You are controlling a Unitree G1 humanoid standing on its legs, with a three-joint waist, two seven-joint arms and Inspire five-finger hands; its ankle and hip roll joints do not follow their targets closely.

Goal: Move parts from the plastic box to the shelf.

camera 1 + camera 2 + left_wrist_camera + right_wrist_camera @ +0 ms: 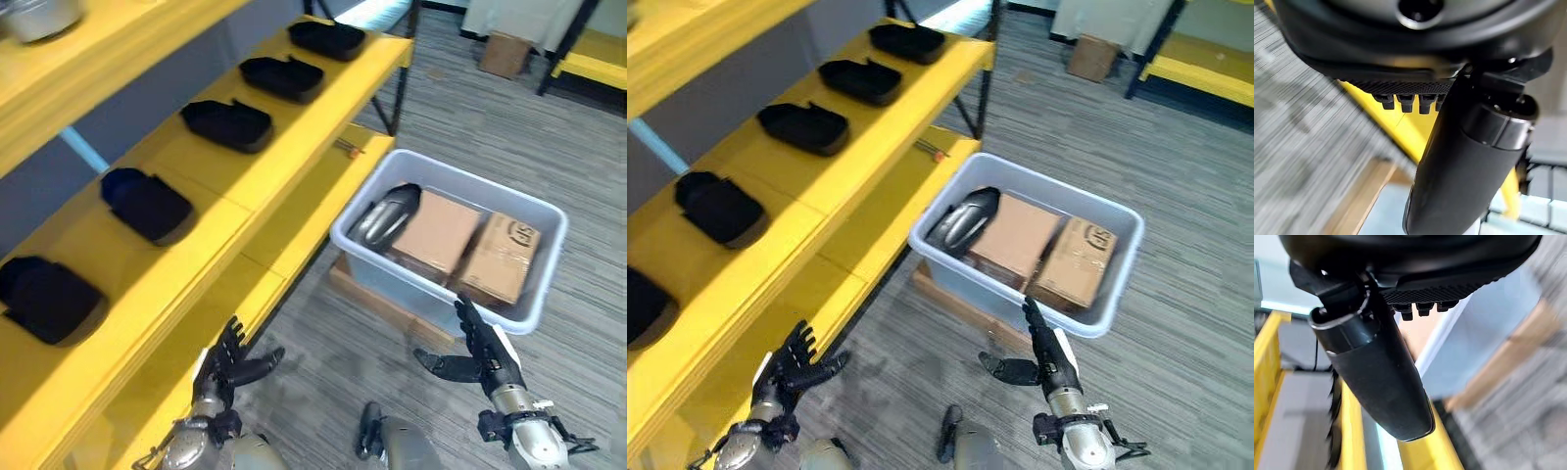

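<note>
Before the plastic box [537,220], my hands are empty.
Right hand [482,352] and left hand [227,367] are open; next I must reach the silver part [382,215].

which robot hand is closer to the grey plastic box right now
Right. The right robot hand is open, its fingertips just short of the plastic box at its near rim. The left robot hand, also open, is over by the yellow shelf, well away from it.
</note>
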